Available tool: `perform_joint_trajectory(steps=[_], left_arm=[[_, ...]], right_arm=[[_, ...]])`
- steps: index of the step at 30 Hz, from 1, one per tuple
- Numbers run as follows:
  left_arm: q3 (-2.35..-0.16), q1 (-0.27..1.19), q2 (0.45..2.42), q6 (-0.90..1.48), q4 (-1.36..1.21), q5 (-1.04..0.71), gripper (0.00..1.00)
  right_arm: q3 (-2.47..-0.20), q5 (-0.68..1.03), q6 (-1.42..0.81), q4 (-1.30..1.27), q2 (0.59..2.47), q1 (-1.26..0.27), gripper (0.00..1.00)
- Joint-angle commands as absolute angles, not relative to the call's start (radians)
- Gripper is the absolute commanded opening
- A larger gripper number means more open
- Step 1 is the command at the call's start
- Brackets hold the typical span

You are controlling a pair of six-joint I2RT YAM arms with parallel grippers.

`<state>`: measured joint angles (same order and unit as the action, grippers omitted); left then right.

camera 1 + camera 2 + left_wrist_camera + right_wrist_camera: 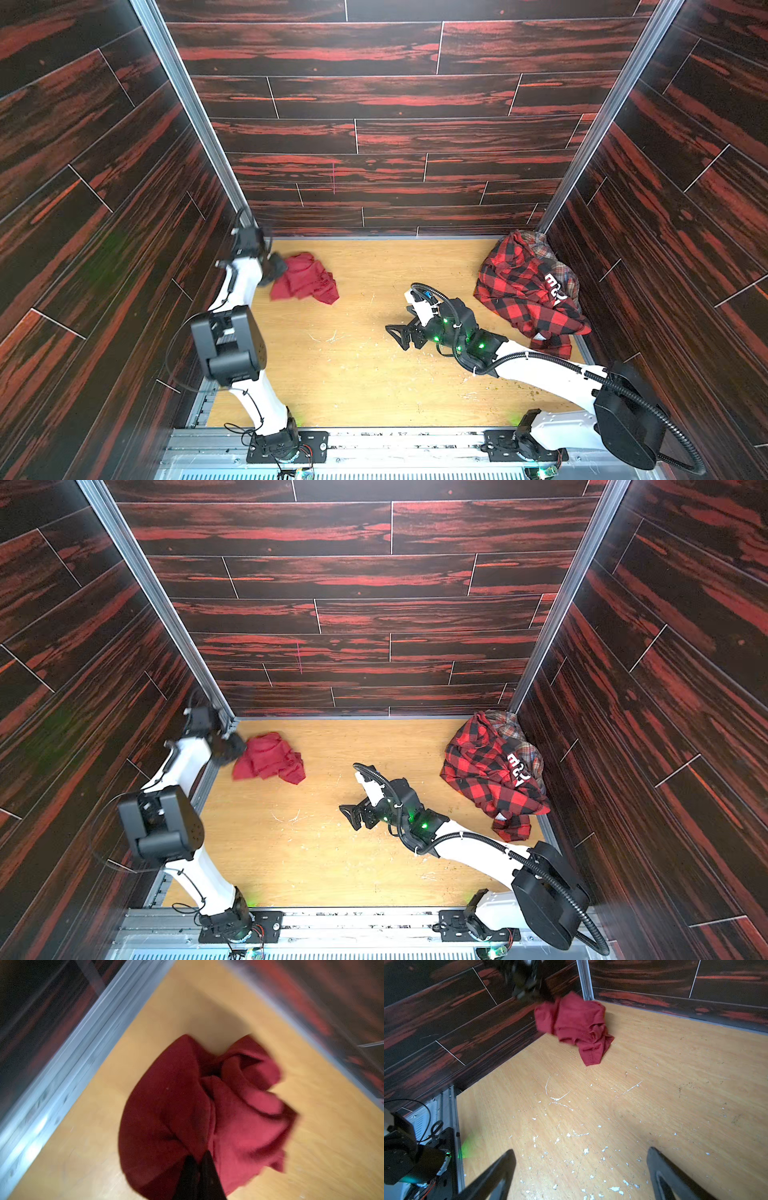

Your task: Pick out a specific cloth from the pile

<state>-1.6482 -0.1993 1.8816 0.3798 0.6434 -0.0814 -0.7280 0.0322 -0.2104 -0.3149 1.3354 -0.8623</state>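
The cloth (305,281), a plain dark-red garment, was seen crumpled at the far left of the wooden table (353,374), near the far-left corner of the enclosure and well apart from the pile (525,303). The left gripper (277,266) was found at the cloth's left edge and was blurred in both top views. In the left wrist view its jaws were seen pressed together. Folds of the fabric were drawn to a point between the fingertips (207,1162), so the cloth was taken to be pinched. In the right wrist view the cloth's upper part was seen raised toward that gripper, while its lower corner was laid on the table.

The pile was heaped in the far-right corner, against the right wall. It was made up mostly of a red-and-black checked shirt (513,282), with a dark piece bearing white letters (555,286) on its right side and a faded plaid piece (559,264) behind.

The right gripper (397,337) was held low over the middle of the table and pointed left. Its jaws were spread wide, and only bare, white-flecked table was seen between them.
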Motion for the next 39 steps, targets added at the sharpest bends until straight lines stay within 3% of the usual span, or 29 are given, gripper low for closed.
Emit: perform_joint_trajectory(steps=[1,12,20,27,30,34,39], left_arm=[[-1.738,-0.154,1.950,0.324,0.791,-0.037,0.00],[-2.022,0.041,2.188,0.275,0.889,0.051,0.00],[-2.129,0.093,2.372,0.268,0.906,0.057,0.00],[-2.277,0.098,2.554,0.267,1.100,0.136,0.02],[-2.242,0.099,2.545,0.266,1.070,0.123,0.18],[-2.168,0.098,2.465,0.219,0.996,0.038,0.48],[-2.008,0.099,2.283,0.202,0.859,0.087,0.69]], right_arm=[[-0.726,0.019,-0.233,-0.301,1.340,-0.867,0.99],[-0.718,0.005,-0.233,-0.275,1.330,-0.867,0.99],[-0.707,0.001,-0.232,-0.264,1.327,-0.867,0.99],[-0.698,-0.015,-0.230,-0.247,1.304,-0.867,0.99],[-0.694,-0.020,-0.228,-0.245,1.305,-0.867,0.99],[-0.699,-0.016,-0.235,-0.247,1.309,-0.867,0.99],[-0.704,-0.013,-0.238,-0.251,1.306,-0.867,0.99]])
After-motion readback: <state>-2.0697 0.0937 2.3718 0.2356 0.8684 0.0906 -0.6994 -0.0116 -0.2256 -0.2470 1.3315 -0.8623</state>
